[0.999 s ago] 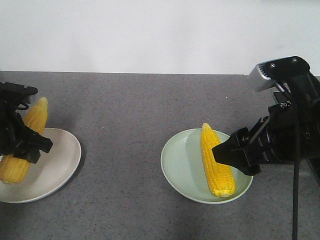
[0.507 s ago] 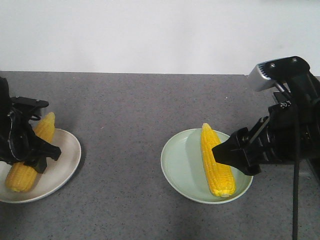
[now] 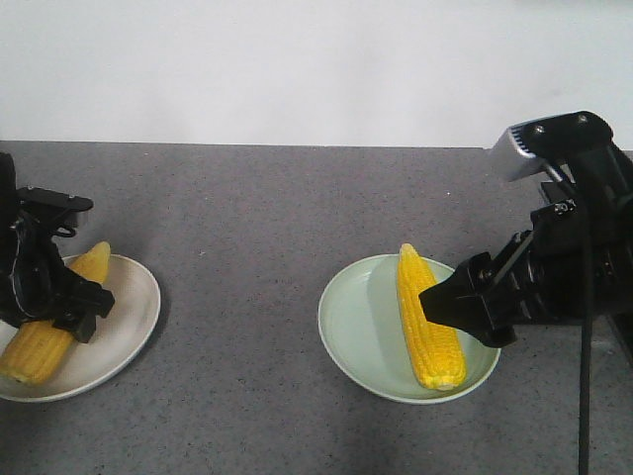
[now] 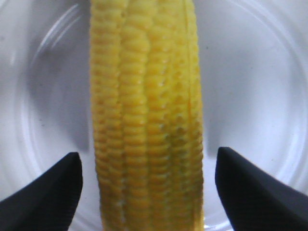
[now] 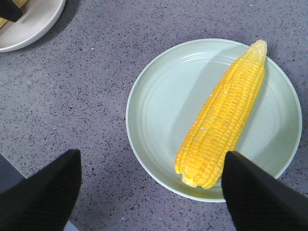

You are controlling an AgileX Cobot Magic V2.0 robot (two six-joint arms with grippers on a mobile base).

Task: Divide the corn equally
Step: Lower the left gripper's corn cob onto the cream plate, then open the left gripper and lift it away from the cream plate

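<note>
Corn is split 1 to a plate as I read it: 1 cob [image 3: 46, 331] lies on the white plate [image 3: 124, 322] at the left of the front view, and a second cob [image 3: 427, 317] lies on the pale green plate [image 3: 354, 327] nearer the middle of the grey speckled counter [image 3: 257, 228].

My left gripper [image 3: 61, 297] sits low over the white plate with the left cob running under it. From the left wrist camera I see that cob [image 4: 147, 115] lengthwise between the 2 black fingertips [image 4: 45, 192], with white plate [image 4: 260, 77] showing as a gap on either side, so the jaws are spread and not touching the kernels. The picture is soft, so I cannot tell whether the cob rests fully flat.

My right gripper [image 3: 465, 302] hovers at the right edge of the green plate. In its wrist view the cob [image 5: 224, 118] lies diagonally across the plate [image 5: 159, 106], paler tip toward the far rim, blunt end near the close rim. Both fingertips [image 5: 41, 197] are wide apart, 1 over the counter, the other just beside the cob's blunt end.
</note>
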